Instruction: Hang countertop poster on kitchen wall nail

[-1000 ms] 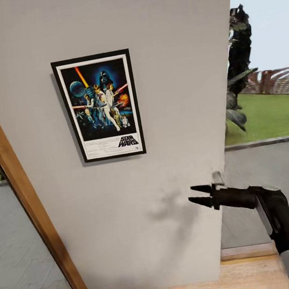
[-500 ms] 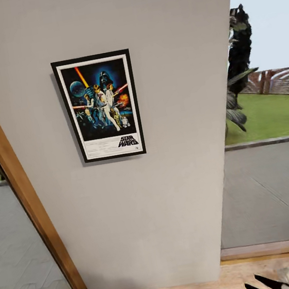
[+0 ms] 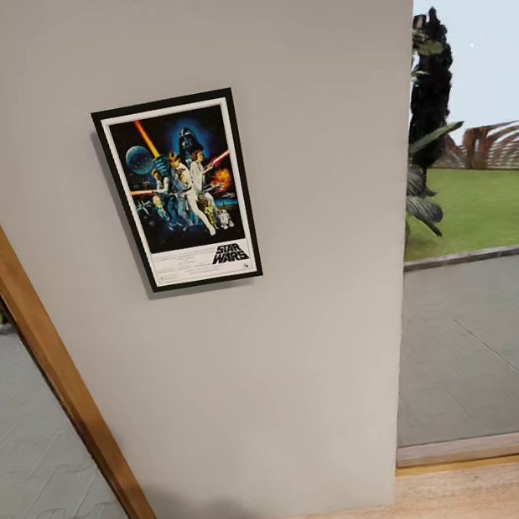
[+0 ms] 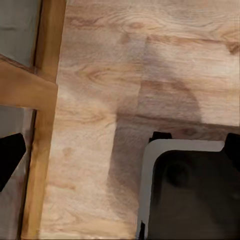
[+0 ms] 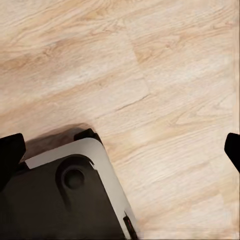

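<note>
The poster (image 3: 177, 192) is hanging flat and upright against the grey wall (image 3: 318, 300), presumably on a nail. Both tools are pointing at the wooden floor (image 5: 150, 75), fingers apart, gripping nothing.

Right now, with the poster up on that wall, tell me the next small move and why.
Probably none beyond holding back and checking it. The poster hangs upright and flat against the grey wall, with nothing gripping it. Both wrist views look down at the wooden floor, with the finger tips wide apart at the picture edges, so both arms seem lowered and empty. I'd judge the hanging done.
</note>
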